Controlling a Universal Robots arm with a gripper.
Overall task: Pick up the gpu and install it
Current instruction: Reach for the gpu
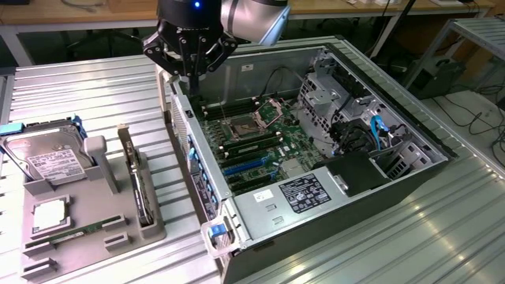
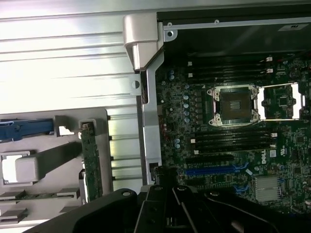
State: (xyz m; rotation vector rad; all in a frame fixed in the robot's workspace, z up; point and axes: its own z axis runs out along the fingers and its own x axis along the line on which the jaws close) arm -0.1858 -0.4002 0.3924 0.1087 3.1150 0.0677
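Observation:
The gpu (image 1: pixel 141 177) is a thin dark card standing on its long edge in a slot of the grey holder (image 1: pixel 150 228), with its pale bracket end toward the back; in the wrist view the gpu (image 2: pixel 91 162) appears edge-on. My gripper (image 1: pixel 193 87) hangs above the far left corner of the open computer case (image 1: pixel 261 219), well away from the gpu, fingers shut together with nothing between them. The wrist view shows the gripper (image 2: pixel 169 196) by the left edge of the motherboard (image 2: pixel 233 141).
On the grey holder also sit a silver hard drive (image 1: pixel 49 158), a square processor (image 1: pixel 49 214) and a slim green memory stick (image 1: pixel 75 232). Inside the case are a power supply (image 1: pixel 304 192), drive cages (image 1: pixel 332 89) and cables (image 1: pixel 379 133). Everything rests on a ribbed metal table (image 1: pixel 94 89).

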